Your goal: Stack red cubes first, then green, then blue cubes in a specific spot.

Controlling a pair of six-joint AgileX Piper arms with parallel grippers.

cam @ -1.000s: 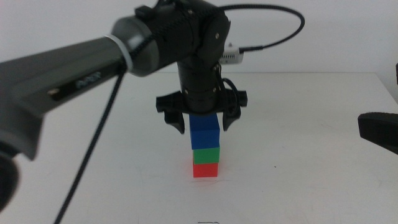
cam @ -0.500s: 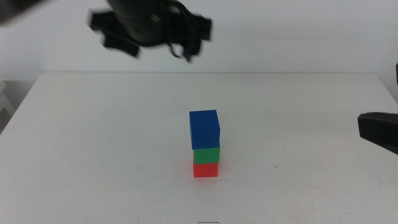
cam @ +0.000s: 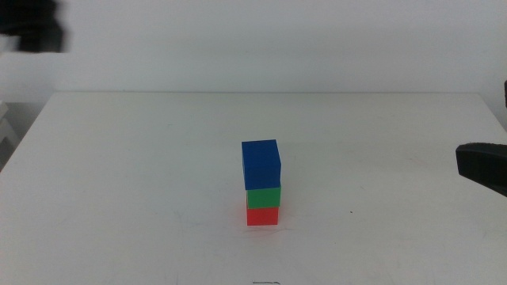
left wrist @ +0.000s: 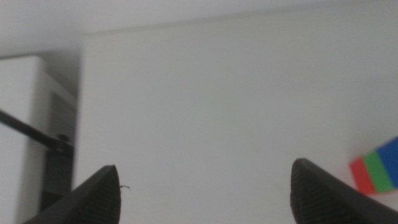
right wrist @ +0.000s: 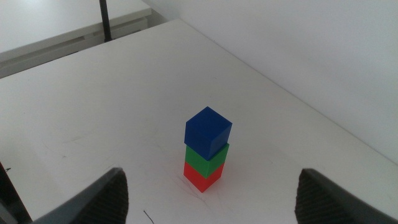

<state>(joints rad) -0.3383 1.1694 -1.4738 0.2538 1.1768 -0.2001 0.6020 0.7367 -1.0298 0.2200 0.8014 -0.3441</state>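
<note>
Three cubes stand stacked upright near the middle of the white table (cam: pixel 119 174): the red cube (cam: pixel 262 215) at the bottom, the green cube (cam: pixel 263 197) on it, the blue cube (cam: pixel 261 164) on top, turned slightly. Nothing touches the stack. My left gripper (left wrist: pixel 204 167) is open and empty, high and far off to the left; its view catches red (left wrist: pixel 359 175), green (left wrist: pixel 377 169) and blue (left wrist: pixel 392 155) at the frame's edge. My right gripper (right wrist: pixel 210 170) is open and empty, well back from the blue (right wrist: pixel 208 129), green (right wrist: pixel 205 158) and red (right wrist: pixel 202 176) cubes.
The left arm (cam: pixel 36 28) shows as a dark blur at the upper left corner of the middle view. A dark part of the right arm (cam: pixel 482 165) rests at the right edge. White furniture (left wrist: pixel 25 124) stands beyond the table's left edge.
My left gripper let go of the blue cube on top of the stack, rose, and swung away to the upper left. The stack stayed still. The right arm has not moved.
</note>
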